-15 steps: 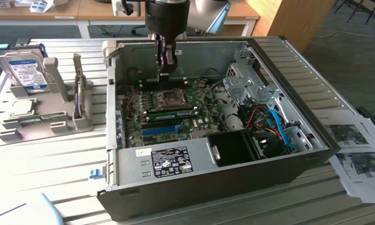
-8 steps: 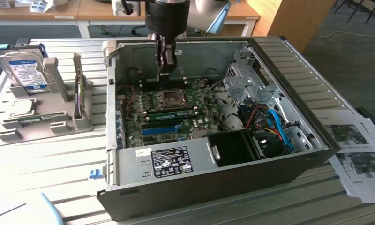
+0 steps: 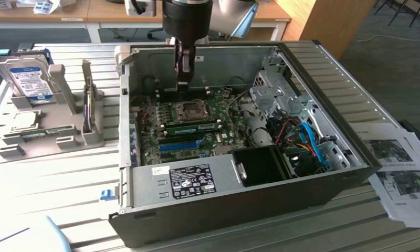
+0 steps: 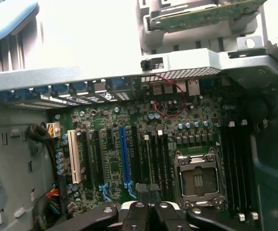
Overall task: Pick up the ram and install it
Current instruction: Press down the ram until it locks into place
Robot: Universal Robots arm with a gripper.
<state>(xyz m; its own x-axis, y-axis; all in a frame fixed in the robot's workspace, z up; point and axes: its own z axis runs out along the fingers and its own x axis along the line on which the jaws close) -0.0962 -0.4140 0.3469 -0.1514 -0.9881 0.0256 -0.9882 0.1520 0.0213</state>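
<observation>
Gripper [image 3: 185, 79] lowered into the open computer case [image 3: 336, 131], above the motherboard [image 3: 189, 131]; fingers [image 4: 141, 211] pressed together, pinching nothing visible. Ram [image 3: 193, 127] lying seated in a slot just beside the CPU socket [image 3: 193, 110], apart from the fingertips.

- My gripper [image 3: 185, 79] hangs inside the open computer case [image 3: 322, 121], fingers pressed together with nothing between them, just above the motherboard [image 3: 189, 126] near the case's far wall.
- A green ram [image 3: 193, 126] stick lies seated on the board, just nearer the camera than the CPU socket [image 3: 192, 109]; a blue expansion slot [image 3: 180, 145] runs nearer still.
- Toward the slatted worktop's [image 3: 56, 184] edge at the exterior view's left, a grey parts stand [image 3: 45, 134] holds a hard drive [image 3: 28, 79] upright.
- Printed sheets [image 3: 399, 168] lie at the worktop's edge on the exterior view's right.
</observation>
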